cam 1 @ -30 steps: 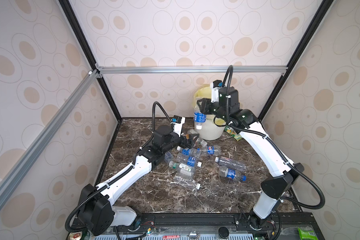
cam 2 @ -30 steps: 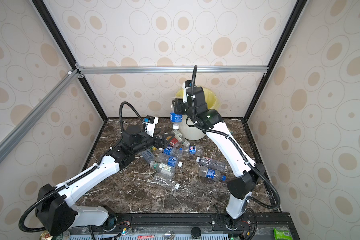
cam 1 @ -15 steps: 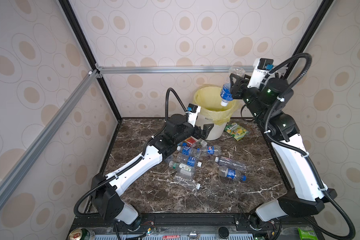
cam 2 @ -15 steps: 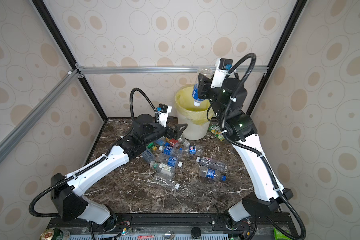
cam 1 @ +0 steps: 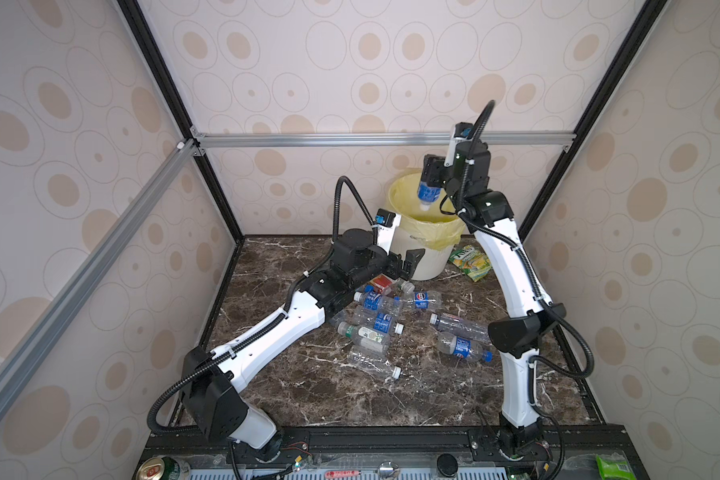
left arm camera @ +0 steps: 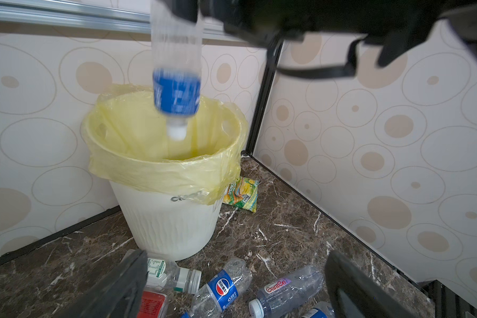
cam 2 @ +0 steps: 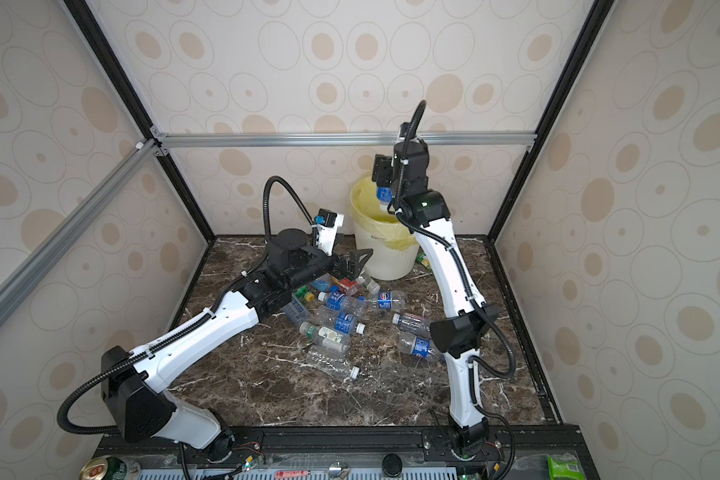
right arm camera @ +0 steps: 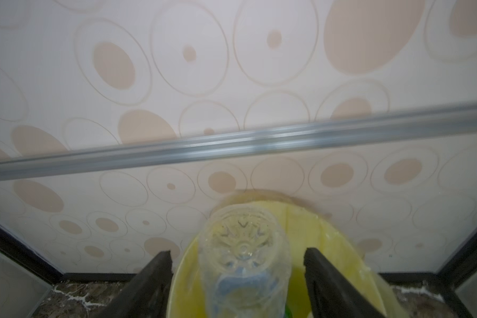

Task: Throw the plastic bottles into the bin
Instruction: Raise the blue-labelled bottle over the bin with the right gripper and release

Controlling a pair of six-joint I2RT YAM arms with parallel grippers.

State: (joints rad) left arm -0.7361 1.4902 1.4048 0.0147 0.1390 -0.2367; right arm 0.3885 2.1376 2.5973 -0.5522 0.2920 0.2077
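Both top views showed a dark brown marble floor veined white, closed in by pale wallpaper of beige ovals and rings, black posts and one aluminium rail across the back.

Counts:
- One bin, white, ribbed, with a yellow liner, stood in the far corner.
- About twelve loose bottles lay heaped before it. They overlapped, so the count was unsure.
- One blue-labelled bottle hung cap down over the bin's mouth, blurred in the left wrist view.
- One snack packet lay beside the bin.
- One can sat at the front rail.

Right gripper was above the bin, fingers parted, with a gap on either side of that bottle. Left gripper was spread wide and empty, raised in front of the bin.

Writing: the packet read "SPRING". One bottle bore the Pepsi roundel. Another carried red lettering, not surely legible. The bin's grey print was half under the liner, unreadable.
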